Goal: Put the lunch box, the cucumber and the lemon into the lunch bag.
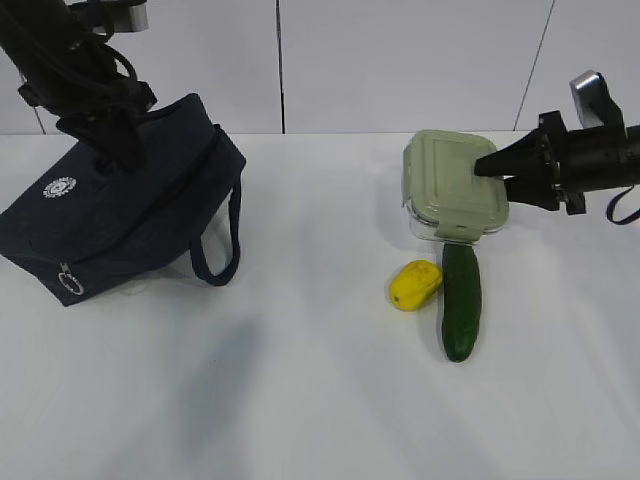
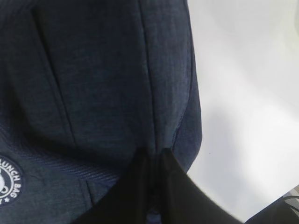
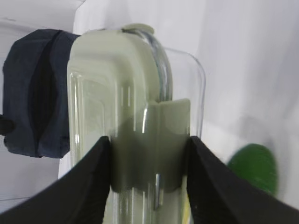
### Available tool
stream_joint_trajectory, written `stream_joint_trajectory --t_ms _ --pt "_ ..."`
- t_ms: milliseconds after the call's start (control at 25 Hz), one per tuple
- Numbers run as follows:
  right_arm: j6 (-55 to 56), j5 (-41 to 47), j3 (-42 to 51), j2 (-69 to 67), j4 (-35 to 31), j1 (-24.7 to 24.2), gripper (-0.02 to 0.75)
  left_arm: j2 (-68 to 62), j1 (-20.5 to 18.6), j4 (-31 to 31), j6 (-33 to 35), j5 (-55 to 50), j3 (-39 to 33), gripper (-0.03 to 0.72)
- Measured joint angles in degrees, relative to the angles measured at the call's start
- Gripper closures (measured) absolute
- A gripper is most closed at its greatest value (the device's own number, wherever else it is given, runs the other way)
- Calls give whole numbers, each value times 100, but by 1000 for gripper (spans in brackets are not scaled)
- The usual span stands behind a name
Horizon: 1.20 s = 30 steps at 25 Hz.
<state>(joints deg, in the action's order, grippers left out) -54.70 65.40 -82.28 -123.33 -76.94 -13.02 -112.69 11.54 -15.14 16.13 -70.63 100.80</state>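
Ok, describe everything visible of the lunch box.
The lunch box is a clear rectangular container with rounded corners and a pale sage-green snap-on lid, closed. It is held tilted above the white table, behind the cucumber, whose end shows below its front clasp. The right hand straddles a side clasp, one finger on each side.
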Motion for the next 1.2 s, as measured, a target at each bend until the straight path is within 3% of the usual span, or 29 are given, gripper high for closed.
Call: stream_joint_trajectory --t_ms 520,1200 --pt "118 10 -328 0 -387 991 385 -3 366 -352 0 0 133 681" --pt "118 14 -328 0 -464 1320 385 -3 695 -932 -116 6 249 681"
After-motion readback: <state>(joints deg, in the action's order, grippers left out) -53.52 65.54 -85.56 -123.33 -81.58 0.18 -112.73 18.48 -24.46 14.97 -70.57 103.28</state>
